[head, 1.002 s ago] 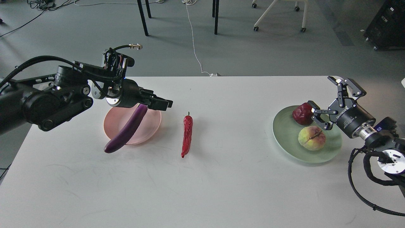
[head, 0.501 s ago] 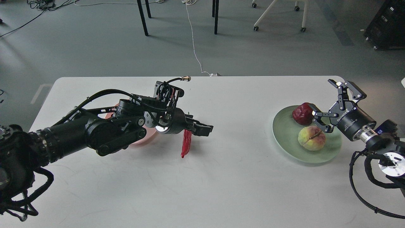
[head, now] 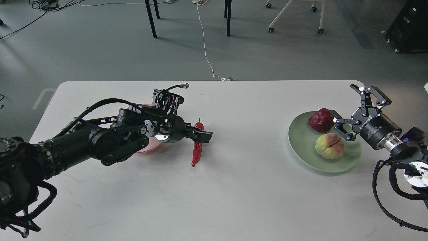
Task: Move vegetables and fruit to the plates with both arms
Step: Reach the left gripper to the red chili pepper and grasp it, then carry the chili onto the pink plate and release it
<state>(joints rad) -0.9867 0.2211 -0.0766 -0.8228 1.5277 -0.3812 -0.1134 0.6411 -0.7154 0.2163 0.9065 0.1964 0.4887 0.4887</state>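
Note:
The red chili pepper (head: 196, 153) lies on the white table just right of the salmon pink plate (head: 147, 149). My left arm stretches low across that plate and covers most of it. My left gripper (head: 202, 135) sits over the chili's upper part, near its stem; its dark fingers cannot be told apart. The eggplant is hidden. The pomegranate (head: 320, 120) and the peach (head: 329, 146) lie on the pale green plate (head: 301, 147) at the right. My right gripper (head: 342, 101) is open and empty, just right of the pomegranate.
The white table (head: 234, 190) reaches from my body to a far edge, beyond which are grey floor, chair legs (head: 228, 18) and a white cable (head: 204, 43). Loose black cables hang from my right wrist (head: 384, 187).
My left arm swung down from above the pink plate, reached past the chili, then drew back so its gripper is over the chili. The eggplant went out of sight. My right gripper drifted slightly right.

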